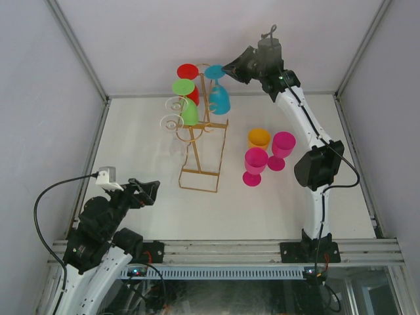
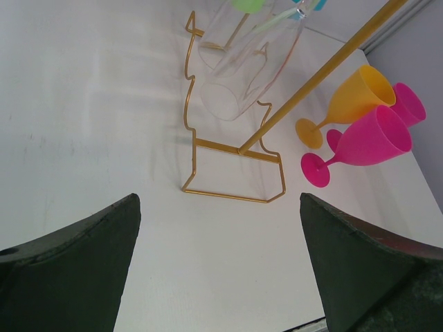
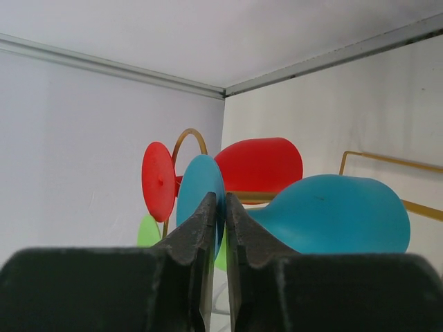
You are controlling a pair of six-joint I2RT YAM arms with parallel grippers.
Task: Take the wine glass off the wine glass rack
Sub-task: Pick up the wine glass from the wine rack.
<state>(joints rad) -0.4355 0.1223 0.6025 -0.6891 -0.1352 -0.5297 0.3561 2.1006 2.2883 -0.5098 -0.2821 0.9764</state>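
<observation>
Wine glass rack (image 1: 200,147): gold wire, upright on the white bench (image 1: 131,151), toward the far left of centre. Rectangular loop base nearest the arms; top cut off in the left wrist view.

Blue wine glass (image 1: 218,95): hangs bowl-down on the right side of the rack, near its top, foot uppermost. Stem hidden in the right wrist view.

Right end effector (image 1: 231,67): raised at the rack's top right, jaws nearly together and pinched on the rim of the blue glass's foot (image 3: 201,197).

Left end effector (image 1: 146,192): low at the near left, well apart from the rack, jaws spread wide, nothing between them.

Red wine glass (image 1: 189,75) and green wine glass (image 1: 187,102): hung on the rack's left side. Green one mostly hidden behind the fingers in the right wrist view.

Two clear glasses (image 1: 174,113): below the green one, transparent, outlines hard to make out.

Orange wine glass (image 1: 258,139) and two pink wine glasses (image 1: 254,164): upright on the bench, grouped close together to the right of the rack.
</observation>
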